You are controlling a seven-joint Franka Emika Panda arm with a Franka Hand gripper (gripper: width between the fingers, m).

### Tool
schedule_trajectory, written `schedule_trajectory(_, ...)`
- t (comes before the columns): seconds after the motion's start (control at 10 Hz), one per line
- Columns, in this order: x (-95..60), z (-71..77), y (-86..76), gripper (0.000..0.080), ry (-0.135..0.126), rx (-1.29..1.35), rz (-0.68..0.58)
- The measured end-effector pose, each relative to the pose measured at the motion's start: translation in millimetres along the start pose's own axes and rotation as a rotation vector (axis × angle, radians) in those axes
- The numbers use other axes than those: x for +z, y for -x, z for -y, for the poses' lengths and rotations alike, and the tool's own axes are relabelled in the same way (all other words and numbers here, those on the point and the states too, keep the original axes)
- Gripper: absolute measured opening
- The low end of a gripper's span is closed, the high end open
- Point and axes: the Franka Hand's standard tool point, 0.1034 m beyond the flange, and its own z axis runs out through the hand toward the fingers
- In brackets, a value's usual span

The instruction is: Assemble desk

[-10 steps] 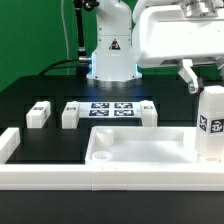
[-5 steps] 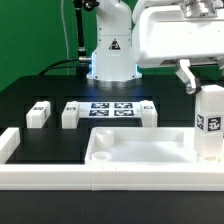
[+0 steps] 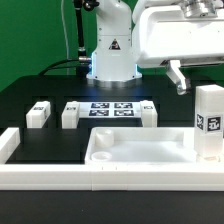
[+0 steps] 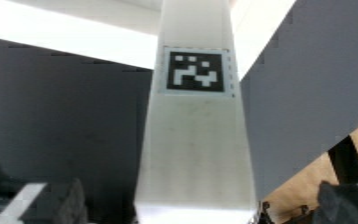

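A large white rectangular rimmed plastic tabletop panel (image 3: 135,158) lies like a shallow tray just behind the long low white border wall (image 3: 100,185). One short white square-section leg (image 3: 208,120) with a black-and-white tag stands upright at its end on the exterior view's right. The two-finger gripper (image 4: 197,208) is released: its fingers (image 4: 55,204) flank the leg with a gap on each side. Three more white tagged legs (image 3: 38,113) (image 3: 72,113) (image 3: 148,112) lie on the black table (image 3: 30,90), beside the marker board (image 3: 110,110).
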Motion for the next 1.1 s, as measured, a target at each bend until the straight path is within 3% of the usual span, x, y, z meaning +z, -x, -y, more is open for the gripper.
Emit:
schedule_trajectory(0.3,-2.0,-1.1,-3.2,0.0649,-0.009,0.002,0.040)
schedule_trajectory(0.5,-4.2,0.9,-17.3,0.0649,-0.029,0.013,0.100)
schedule_trajectory(0.7,2.7,4.9,-9.3,0.0649,-0.057,0.027,0.227)
schedule_trajectory(1.1,1.2,3.6,2.7,0.0649,-0.121,0.039,0.524)
